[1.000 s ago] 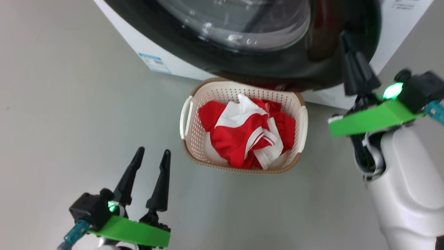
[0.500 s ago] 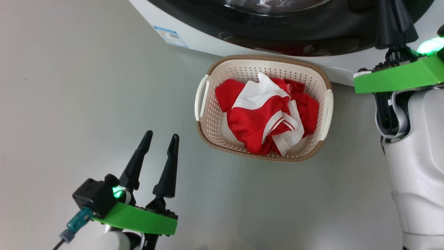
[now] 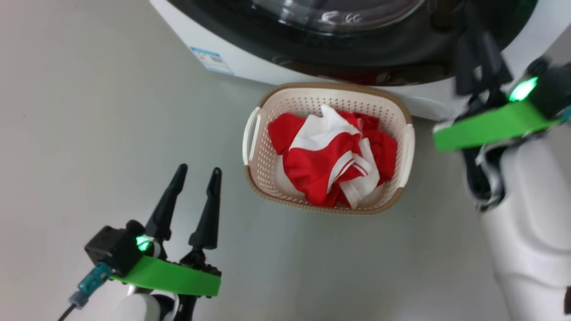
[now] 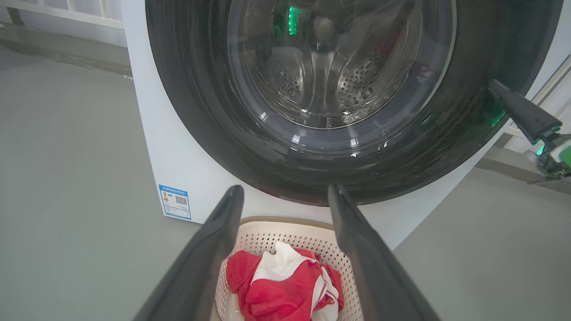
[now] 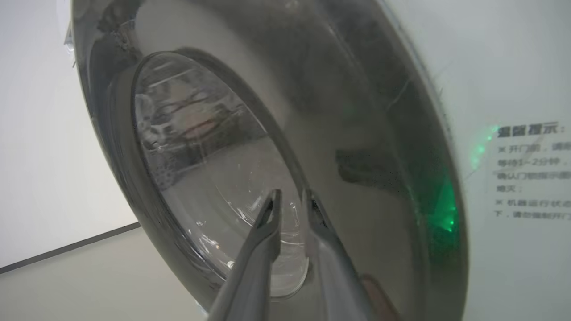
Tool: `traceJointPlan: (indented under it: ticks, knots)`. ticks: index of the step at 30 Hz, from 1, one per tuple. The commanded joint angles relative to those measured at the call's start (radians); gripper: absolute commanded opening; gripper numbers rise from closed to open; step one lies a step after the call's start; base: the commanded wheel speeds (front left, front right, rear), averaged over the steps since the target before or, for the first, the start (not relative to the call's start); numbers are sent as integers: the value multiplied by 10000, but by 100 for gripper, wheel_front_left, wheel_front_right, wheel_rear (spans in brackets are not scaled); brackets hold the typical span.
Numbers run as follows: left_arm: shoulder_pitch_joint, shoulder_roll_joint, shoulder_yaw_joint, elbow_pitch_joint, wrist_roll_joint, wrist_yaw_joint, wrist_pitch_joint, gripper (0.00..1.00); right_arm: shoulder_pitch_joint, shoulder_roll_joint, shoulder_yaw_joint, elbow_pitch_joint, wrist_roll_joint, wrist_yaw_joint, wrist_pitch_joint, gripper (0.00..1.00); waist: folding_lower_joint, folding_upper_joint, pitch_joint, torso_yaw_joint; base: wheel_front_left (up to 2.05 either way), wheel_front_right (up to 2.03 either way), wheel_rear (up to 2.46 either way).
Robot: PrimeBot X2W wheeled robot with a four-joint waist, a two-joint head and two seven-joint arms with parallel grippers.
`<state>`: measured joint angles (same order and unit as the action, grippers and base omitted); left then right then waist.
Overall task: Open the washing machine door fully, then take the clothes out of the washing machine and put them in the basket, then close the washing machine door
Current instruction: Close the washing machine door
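I find the clothes [image 3: 321, 165] heaped in the basket [image 3: 261, 156], which stands on the floor [image 3: 89, 133] just before the washing machine [image 4: 178, 178]; the washing machine door [image 4: 192, 111] lies flush on its front. The right gripper [image 5: 292, 192] points at the door's black rim, fingers narrowly parted and holding nothing. The left gripper [image 3: 198, 169] hangs beside the basket, fingers spread wide and empty.

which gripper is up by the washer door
The right gripper, fingers nearly together, pointing at the glossy black rim of the washing machine door. The left gripper hangs wide open above the floor, left of the basket.
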<state>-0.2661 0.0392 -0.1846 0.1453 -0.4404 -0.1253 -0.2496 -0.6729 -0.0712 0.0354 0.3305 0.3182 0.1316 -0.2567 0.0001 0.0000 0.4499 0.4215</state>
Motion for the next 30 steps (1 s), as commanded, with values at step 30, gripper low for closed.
traceJointPlan:
  ticks: [30]
  knots:
    - [2064, 1368, 1067, -303, 288, -54, -122, 100, 5302, 210, 386, -638, 725, -9, -51, 100, -1, 0, -2838, -2448, 0, 0, 0]
